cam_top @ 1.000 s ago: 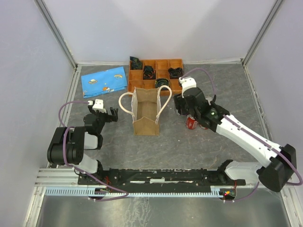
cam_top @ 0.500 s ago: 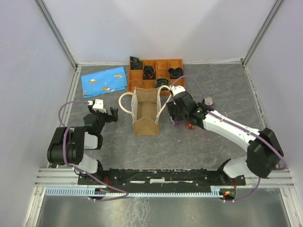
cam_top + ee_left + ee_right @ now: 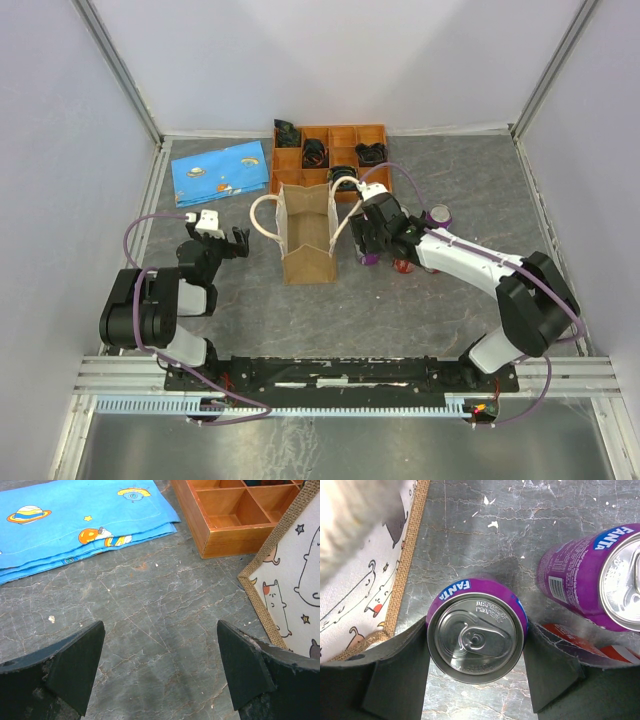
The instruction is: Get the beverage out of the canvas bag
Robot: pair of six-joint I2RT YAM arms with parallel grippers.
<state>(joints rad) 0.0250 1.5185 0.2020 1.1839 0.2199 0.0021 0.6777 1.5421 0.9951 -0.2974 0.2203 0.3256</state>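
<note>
The canvas bag [image 3: 308,235] stands upright mid-table, its rope handles splayed to both sides; its cat-print side shows in the left wrist view [image 3: 295,590] and the right wrist view [image 3: 365,580]. My right gripper [image 3: 368,243] is just right of the bag, shut on a purple Fanta can [image 3: 476,637], one finger against each side. The can [image 3: 368,258] is upright, close beside the bag. My left gripper [image 3: 232,240] is open and empty, left of the bag, over bare table [image 3: 160,630]. The bag's inside is visible from above.
A second purple Fanta can [image 3: 600,580] [image 3: 440,217] and a red can [image 3: 580,645] [image 3: 403,265] stand right of the held can. An orange compartment tray [image 3: 330,150] [image 3: 235,515] is behind the bag. A blue printed cloth [image 3: 220,170] [image 3: 75,520] lies at the back left.
My right gripper has moved down at the bag's right side, with the purple can between its fingers. The left arm has not moved.
</note>
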